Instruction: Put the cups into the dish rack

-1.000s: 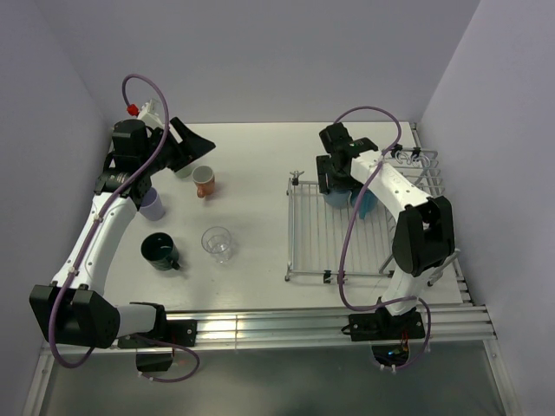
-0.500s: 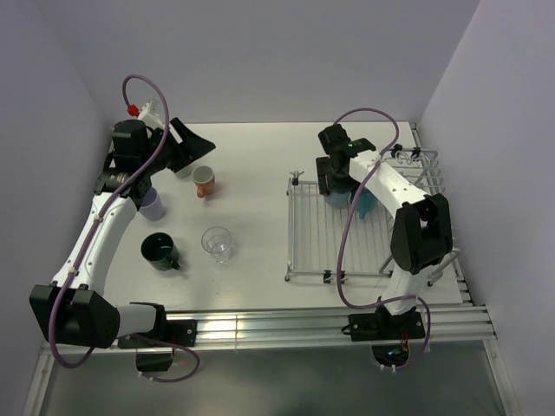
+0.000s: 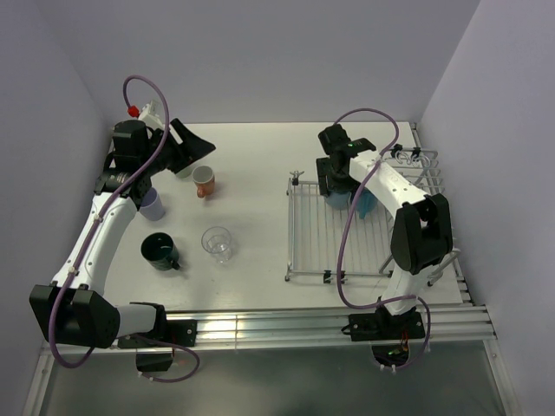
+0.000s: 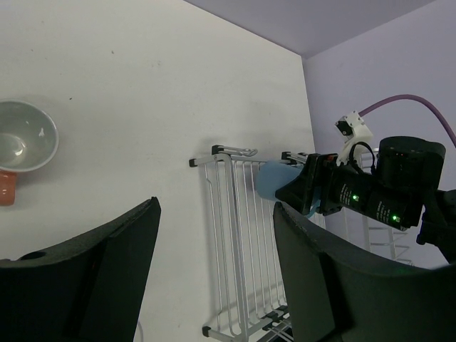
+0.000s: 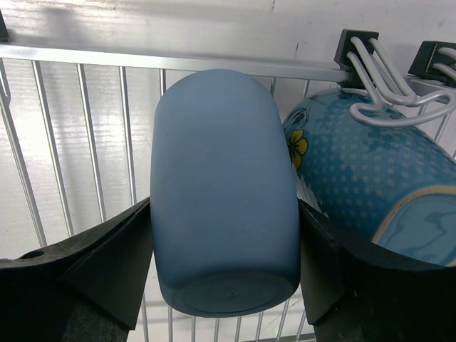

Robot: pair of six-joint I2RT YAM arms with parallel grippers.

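Note:
My right gripper [image 5: 225, 214] is shut on a light blue cup [image 5: 222, 192], bottom towards the camera, over the far end of the dish rack [image 3: 316, 238]. A patterned blue cup [image 5: 370, 185] lies in the rack right beside it. In the top view the right gripper [image 3: 336, 186] is at the rack's far left corner. My left gripper [image 3: 189, 147] hangs open with nothing in it near the orange cup [image 3: 204, 180] and a pale green cup [image 3: 182, 170]. The lavender cup [image 3: 153, 204], dark green cup [image 3: 160, 251] and clear glass [image 3: 217, 244] stand on the table's left half.
The rack's raised wire side section [image 3: 422, 169] runs along its right edge, close to the right wall. The left wrist view shows the orange cup [image 4: 23, 142] from above and the rack [image 4: 239, 235] beyond its open fingers [image 4: 121, 249].
The right arm has shifted very slightly over the rack with the light blue cup. The left arm and the cups on the table have not moved.

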